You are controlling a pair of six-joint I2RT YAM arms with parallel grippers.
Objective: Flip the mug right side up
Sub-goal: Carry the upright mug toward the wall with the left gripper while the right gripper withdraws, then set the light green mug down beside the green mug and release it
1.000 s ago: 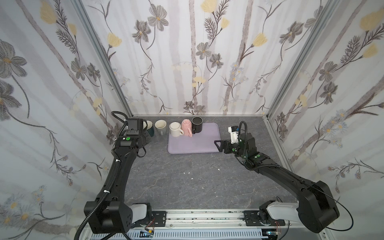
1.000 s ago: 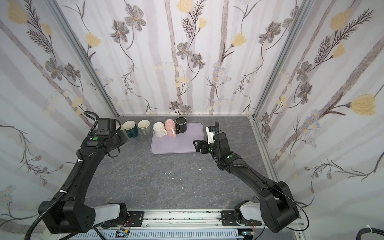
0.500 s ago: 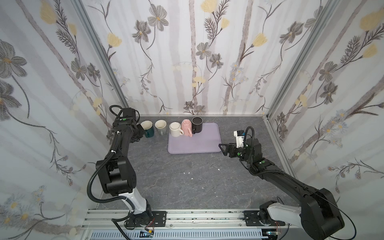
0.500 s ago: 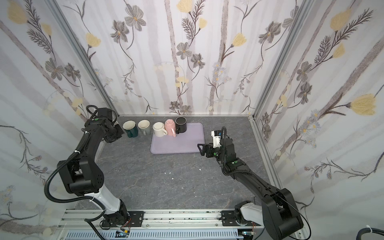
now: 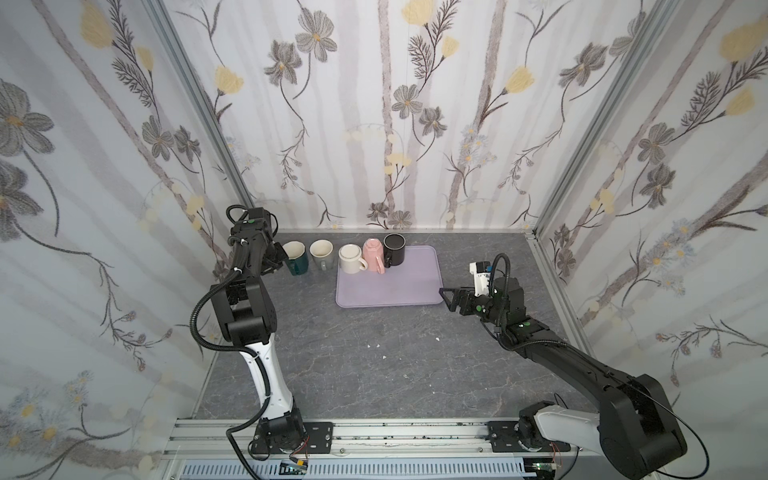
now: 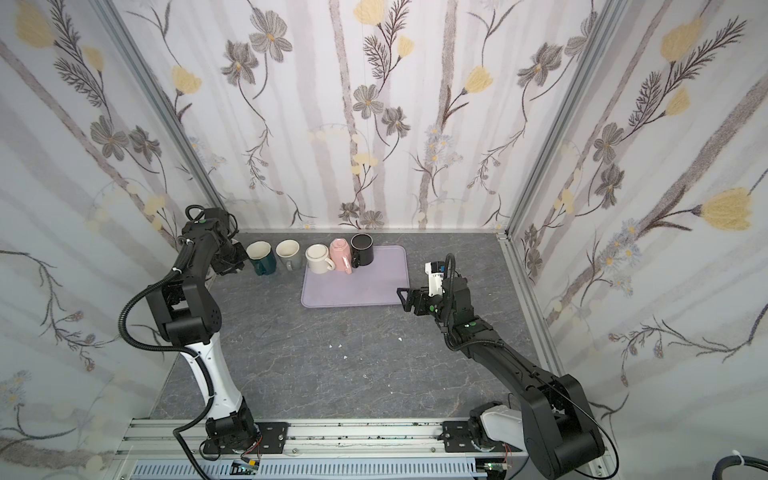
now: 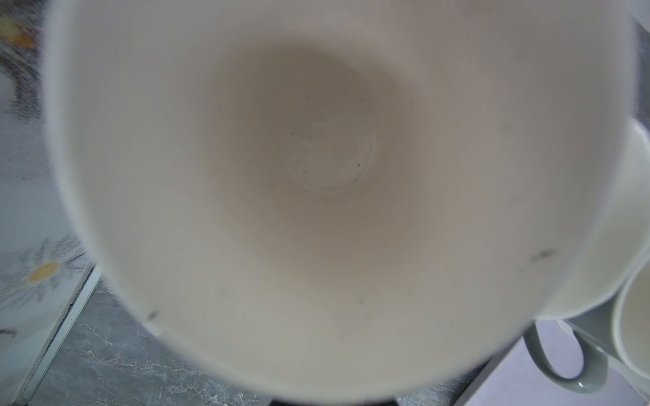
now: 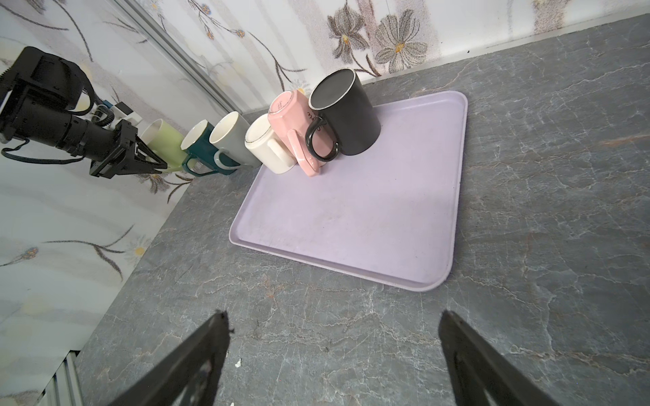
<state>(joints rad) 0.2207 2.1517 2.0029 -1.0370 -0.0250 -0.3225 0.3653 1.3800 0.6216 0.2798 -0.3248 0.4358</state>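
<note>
**Near zone.** The grey table (image 5: pixel 374 374) is lying bare here, apart from a few pale specks (image 5: pixel 384 356).

**Right side.** The right pincer (image 8: pixel 333 316) is hovering over the table just short of the near right corner of the lilac tray (image 8: pixel 351 218). Its jaws are spread wide with nothing between them. It is facing the mugs but standing well apart from them.

**Far end of tray.** The pink mug (image 8: pixel 292 119) is sitting base up and tilted, between the white mug (image 8: pixel 269 149) and the black mug (image 8: pixel 348 116). It appears to be touching both. The white mug is showing its base. I cannot tell whether the black mug's dark top is a mouth or a base.

**Back left, off the tray.** The grey mug (image 8: pixel 235 140), the teal mug (image 8: pixel 200 147) and the pale green mug (image 8: pixel 165 144) are standing mouth up in a row.

**Far left.** The left pincer (image 8: pixel 160 164) is sitting just beside the green mug, jaws pressed together and apparently gripping it. The cream inside of one upright mug is filling its wrist view.

**Progress.** In my judgement the task is under way:
- Three mugs are showing mouth up.
- The pink mug is standing inverted with neither pincer on it, so its approach, grasp, flip and set-down are all outstanding.
- The black mug may also be needing a check.
</note>
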